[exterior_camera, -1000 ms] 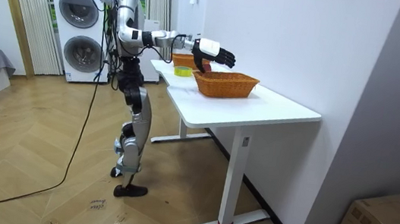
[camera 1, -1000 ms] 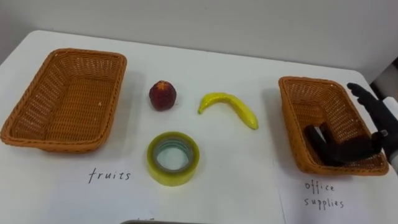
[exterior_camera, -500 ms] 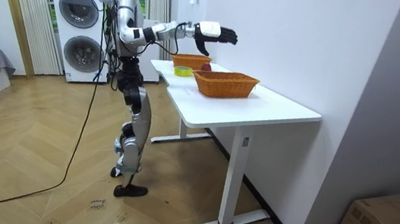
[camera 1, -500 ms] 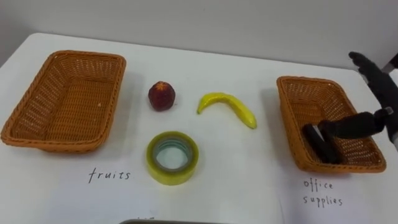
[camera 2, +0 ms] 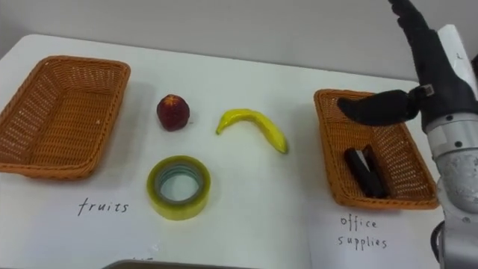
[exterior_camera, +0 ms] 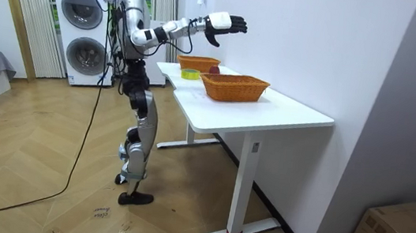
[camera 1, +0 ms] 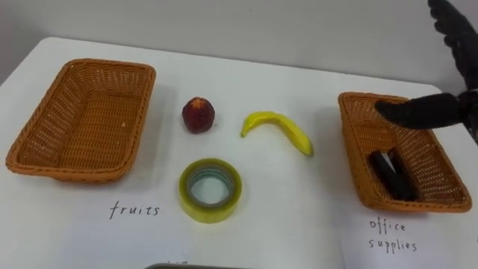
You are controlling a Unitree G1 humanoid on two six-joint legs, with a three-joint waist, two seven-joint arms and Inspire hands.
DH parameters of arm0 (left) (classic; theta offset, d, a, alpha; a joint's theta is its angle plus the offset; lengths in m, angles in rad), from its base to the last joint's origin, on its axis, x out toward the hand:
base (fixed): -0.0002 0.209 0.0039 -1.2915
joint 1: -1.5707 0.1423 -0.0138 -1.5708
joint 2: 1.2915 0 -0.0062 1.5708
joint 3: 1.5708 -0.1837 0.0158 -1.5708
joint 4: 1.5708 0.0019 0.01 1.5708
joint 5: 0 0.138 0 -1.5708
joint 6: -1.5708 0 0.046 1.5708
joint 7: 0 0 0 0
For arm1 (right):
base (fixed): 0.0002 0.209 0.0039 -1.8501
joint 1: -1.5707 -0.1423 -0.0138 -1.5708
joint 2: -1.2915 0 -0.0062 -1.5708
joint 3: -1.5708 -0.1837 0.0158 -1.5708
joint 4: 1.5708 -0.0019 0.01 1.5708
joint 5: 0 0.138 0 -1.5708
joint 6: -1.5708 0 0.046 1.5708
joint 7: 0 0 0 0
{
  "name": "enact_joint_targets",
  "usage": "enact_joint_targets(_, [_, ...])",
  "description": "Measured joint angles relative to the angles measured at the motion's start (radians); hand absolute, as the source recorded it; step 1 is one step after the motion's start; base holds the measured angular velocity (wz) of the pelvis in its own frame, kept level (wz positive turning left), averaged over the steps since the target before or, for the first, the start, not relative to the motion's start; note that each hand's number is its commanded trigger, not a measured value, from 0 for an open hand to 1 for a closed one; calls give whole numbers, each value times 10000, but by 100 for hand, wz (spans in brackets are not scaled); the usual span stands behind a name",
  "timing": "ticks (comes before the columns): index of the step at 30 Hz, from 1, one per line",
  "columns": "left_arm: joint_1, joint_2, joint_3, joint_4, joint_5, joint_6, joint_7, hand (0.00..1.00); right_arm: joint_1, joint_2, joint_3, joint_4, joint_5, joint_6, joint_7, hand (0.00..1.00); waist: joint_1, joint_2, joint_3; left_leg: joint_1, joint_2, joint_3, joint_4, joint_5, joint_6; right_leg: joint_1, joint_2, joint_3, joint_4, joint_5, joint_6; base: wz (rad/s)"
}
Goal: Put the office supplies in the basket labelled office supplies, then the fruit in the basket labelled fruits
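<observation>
While the right hand (camera 2: 427, 71) is raised above the office basket (camera 1: 352, 146), treat the step in hand as a reach for the next item. The fingers (camera 2: 409, 26) are straight and spread, the thumb (camera 2: 373, 108) points out to their left, and they hold nothing. A dark item (camera 1: 393, 173) lies in the basket, below the fingers and on the side nearer the robot.

Items left on the table (camera 1: 299, 217):
1. Tape roll (camera 1: 210, 213): well to the left of the fingers, low and nearer the robot. It lies flat with its hole facing up.
2. Banana (camera 1: 278, 125): left of the fingers, just beyond the basket's left wall.
3. Red fruit (camera 1: 198, 114): further left, beside the fruit basket (camera 1: 75, 173), which has nothing in it.

Recommended procedure, judged from this layout:
- Take the tape roll as the likely target, since it is the one office item outside a basket.
- Keep the fingers high until they have passed the basket's left wall. A low sweep could catch the rim or knock the banana.
- Lower the fingers straight down over the roll, thumb on one side and fingers on the other, or with one side inside the hole.
- Close firmly; the smooth outer band may slip.
- Lift well clear of the rim before carrying the roll back, and release it beside the dark item, not on top of it.
</observation>
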Motion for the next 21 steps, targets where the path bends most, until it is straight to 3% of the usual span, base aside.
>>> enact_joint_targets(8, [-9, 10, -290, 1, 4, 168, -91, 0, -1, 179, 1229, -14, -90, 6, 148, 0, 162, -8, -10, -20, -1, -75, 10, 0, 2, 19, -14, -27, 1, 0, 0, 1])
enact_joint_targets(21, [-33, -4, -572, 3, 36, 279, -9, 0, -8, 457, 1856, -322, -2, 39, 555, 0, 567, -12, -11, -86, -18, -250, 53, 1, 2, 56, -30, -251, -20, 0, 1, 4])
